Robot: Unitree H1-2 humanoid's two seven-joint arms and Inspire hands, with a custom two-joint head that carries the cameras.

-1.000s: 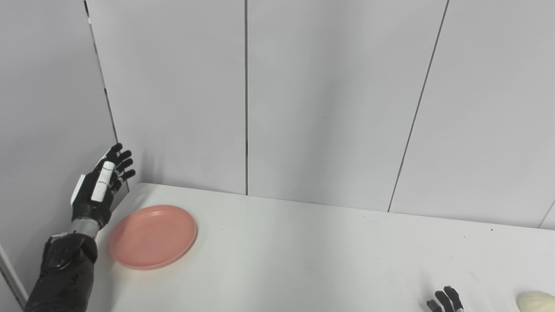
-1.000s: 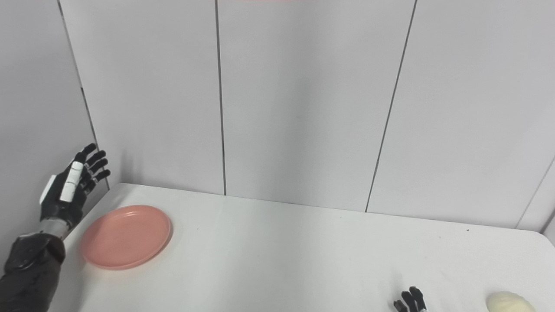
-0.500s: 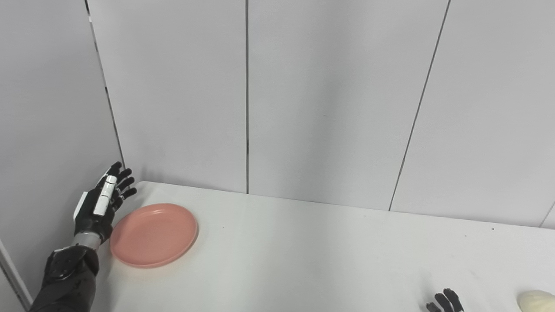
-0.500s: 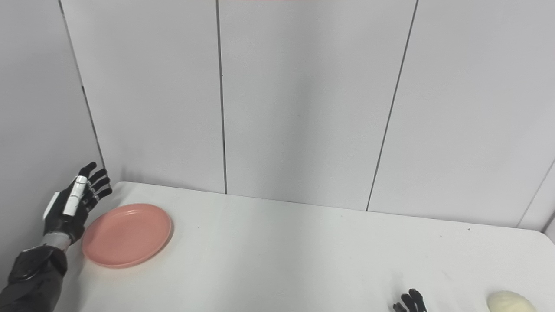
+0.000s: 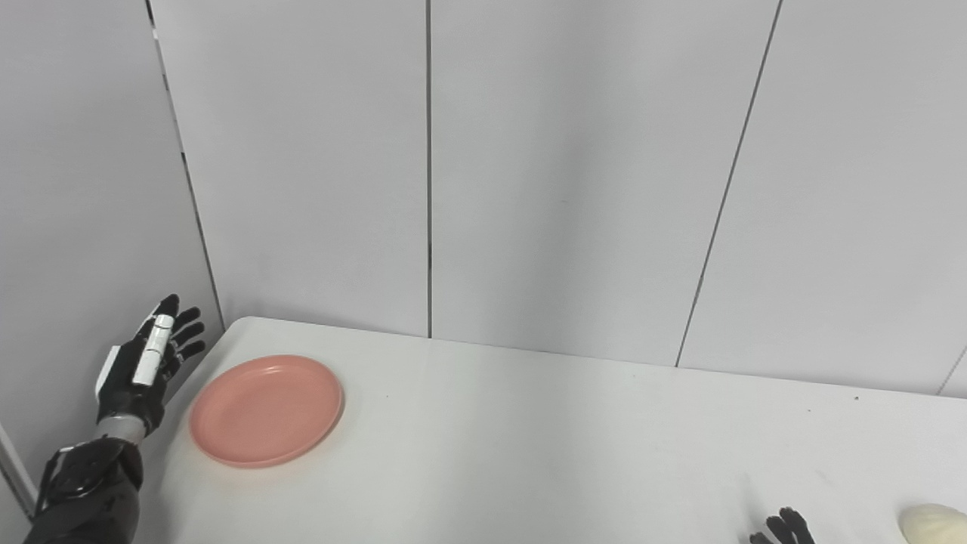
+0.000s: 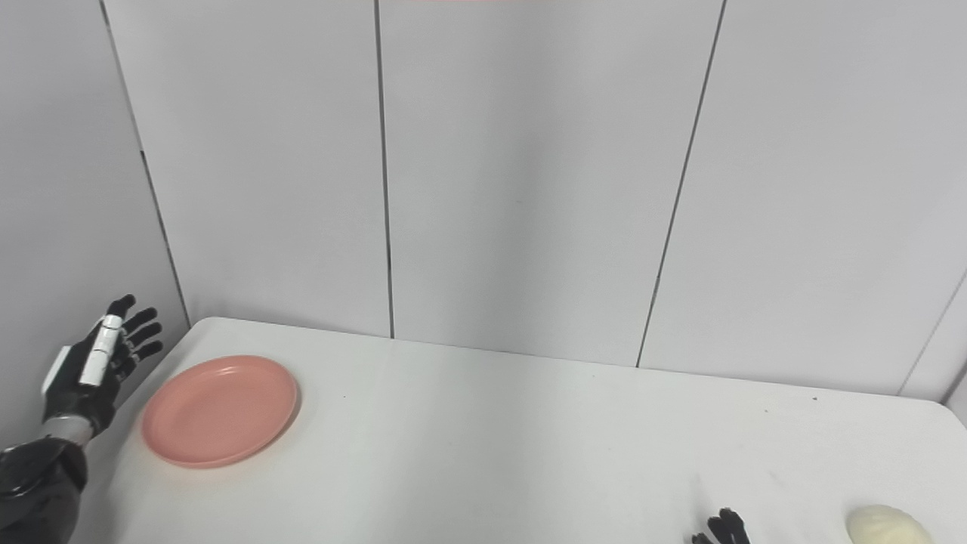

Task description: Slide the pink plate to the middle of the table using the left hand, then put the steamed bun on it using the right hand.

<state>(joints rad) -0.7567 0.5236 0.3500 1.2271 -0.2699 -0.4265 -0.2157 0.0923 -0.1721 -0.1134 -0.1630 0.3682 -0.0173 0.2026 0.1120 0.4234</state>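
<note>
Plate [image 5: 266, 410] sits pink and untouched near the table's [image 5: 529, 453] left end. Left hand [image 5: 143, 366] waits beside it, fingers spread, holding nothing — ready to push. Bun [image 6: 884, 526] lies far right; right hand [image 6: 724, 529] barely shows — can't tell its state.

I am seeing one pink plate [image 5: 266, 410] lying on one white worktop [image 5: 529, 453], at the lower left of the frame. I am counting one steamed bun [image 6: 884, 525], pale and rounded, sitting at the lower right corner. I am showing two robot hands: my left robot hand [image 5: 140, 370] at the far left edge with its fingers spread, and my right robot hand [image 6: 724, 527], of which only the dark fingertips are poking in at the bottom edge.
</note>
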